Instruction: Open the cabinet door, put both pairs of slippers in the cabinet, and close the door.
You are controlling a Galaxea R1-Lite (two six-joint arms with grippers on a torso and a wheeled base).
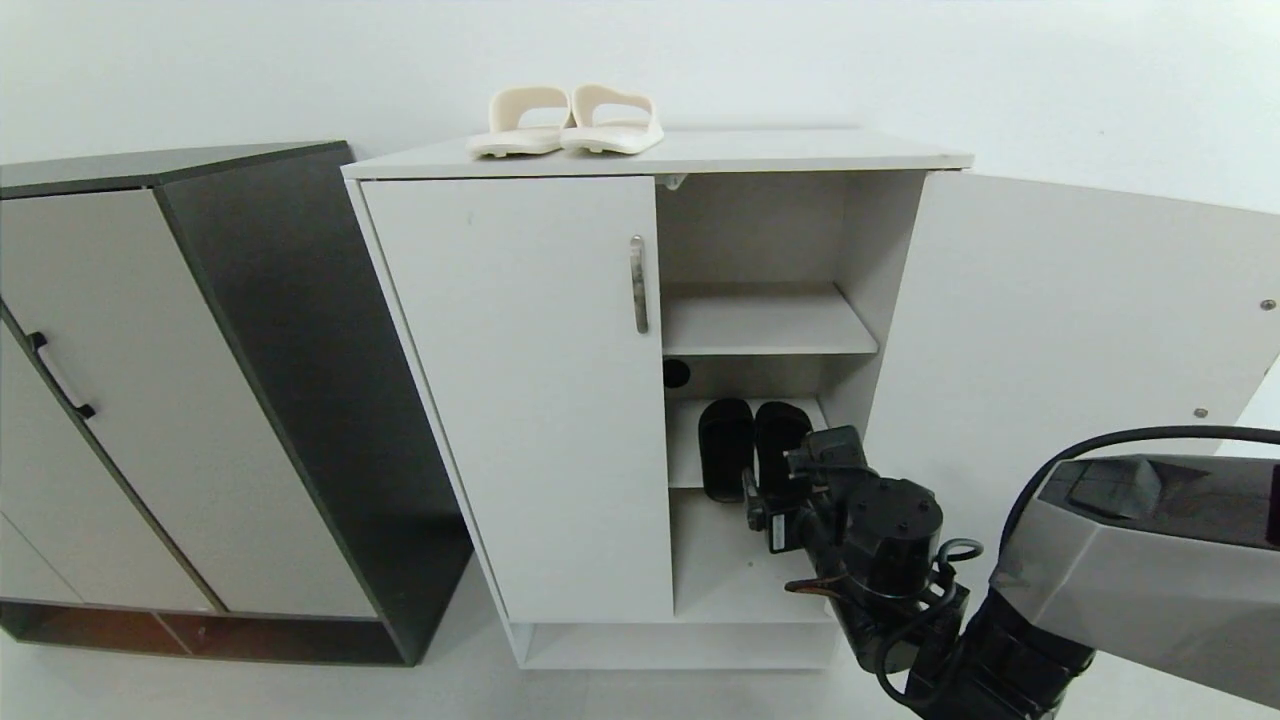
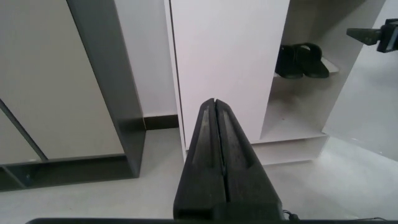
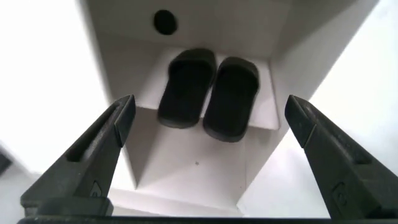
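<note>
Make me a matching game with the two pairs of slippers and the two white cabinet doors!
Things:
1. black slippers
2. beige slippers
3. right door
4. left door

Place or state:
A. swung open
B. on top of the cabinet
C. shut
D. on a shelf inside

Pairs: 1-D, 2-B, 3-A, 4-C

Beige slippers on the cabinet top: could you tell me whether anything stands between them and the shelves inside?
Nothing visible blocks the beige slippers: the right door stands open and the upper shelf is bare. The black slippers lie on the shelf below, with the right gripper open before them.
</note>
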